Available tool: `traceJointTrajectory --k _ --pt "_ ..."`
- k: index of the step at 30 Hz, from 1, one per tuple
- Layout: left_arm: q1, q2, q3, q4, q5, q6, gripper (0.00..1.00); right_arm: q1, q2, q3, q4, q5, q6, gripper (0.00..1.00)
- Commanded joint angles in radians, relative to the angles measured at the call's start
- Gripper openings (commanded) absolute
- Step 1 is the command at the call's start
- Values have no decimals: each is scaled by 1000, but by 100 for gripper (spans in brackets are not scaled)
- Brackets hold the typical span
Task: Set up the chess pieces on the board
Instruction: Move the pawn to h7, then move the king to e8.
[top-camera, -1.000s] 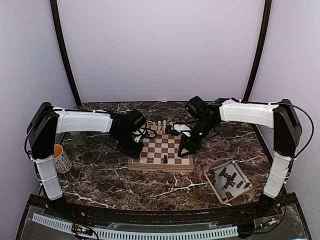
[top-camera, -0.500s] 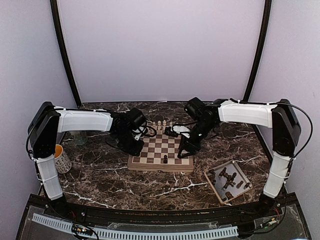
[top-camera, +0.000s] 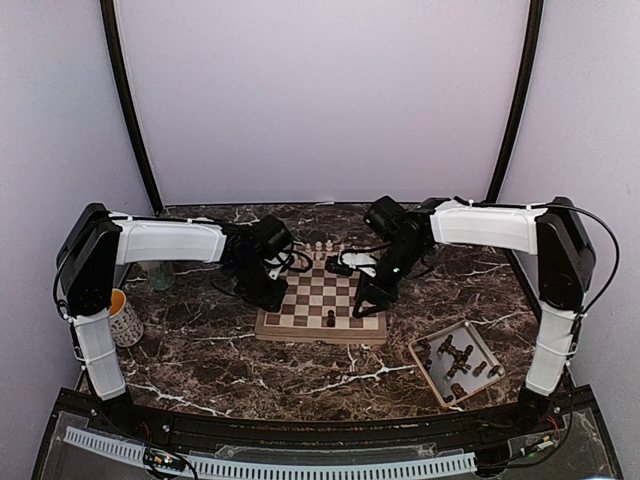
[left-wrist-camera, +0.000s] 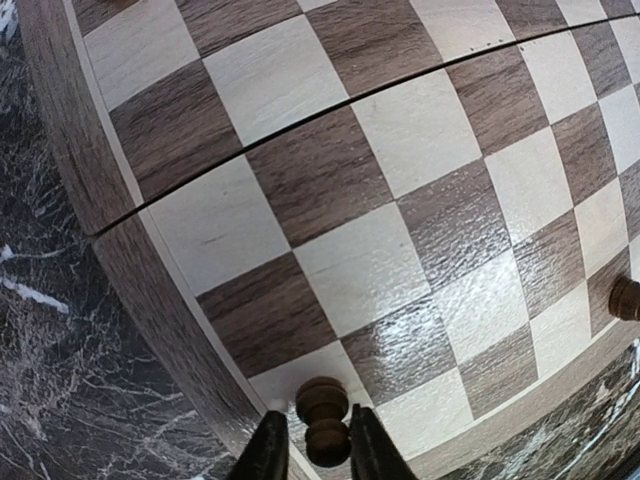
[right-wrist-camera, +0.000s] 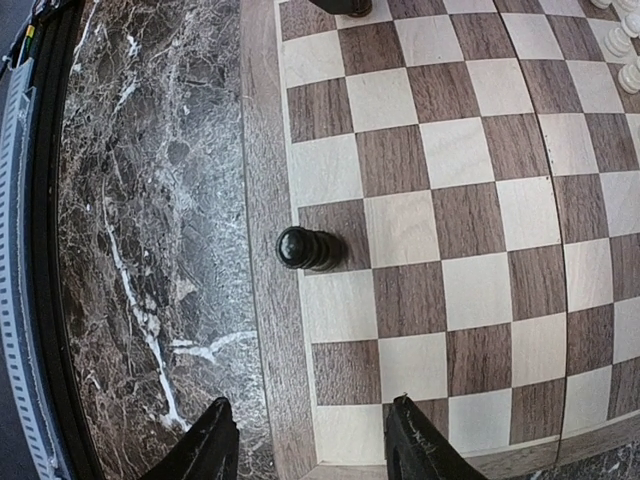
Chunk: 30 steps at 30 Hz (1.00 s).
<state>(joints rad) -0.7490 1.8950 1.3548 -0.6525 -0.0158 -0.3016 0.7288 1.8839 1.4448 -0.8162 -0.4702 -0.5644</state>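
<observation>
The table is dark brown marble with white veins. A square wooden chessboard lies flat near its middle. A shallow beige tray sits at an angle towards the near right corner, close beside the chessboard. A patterned mug stands at the left edge, with a small clear vessel behind it.

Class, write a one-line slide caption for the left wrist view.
Left gripper straddles a dark pawn standing near a corner of the board.
</observation>
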Motion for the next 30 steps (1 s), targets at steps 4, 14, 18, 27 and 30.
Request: traceJointTrajectory --k 4,14,18,27,30 --pt "4 -88 12 -23 -19 -22 39 17 49 87 -17 10 16 51" --pt "50 -448 -261 284 -62 -20 58 62 110 177 -63 49 13 59" --pt "122 -575 -382 461 -21 -56 65 90 137 200 -77 75 9 62" --pt "158 -546 -359 453 -8 -74 63 113 240 313 -123 118 26 49" --pt "159 -548 -369 463 -4 -79 63 119 269 351 -141 114 27 38"
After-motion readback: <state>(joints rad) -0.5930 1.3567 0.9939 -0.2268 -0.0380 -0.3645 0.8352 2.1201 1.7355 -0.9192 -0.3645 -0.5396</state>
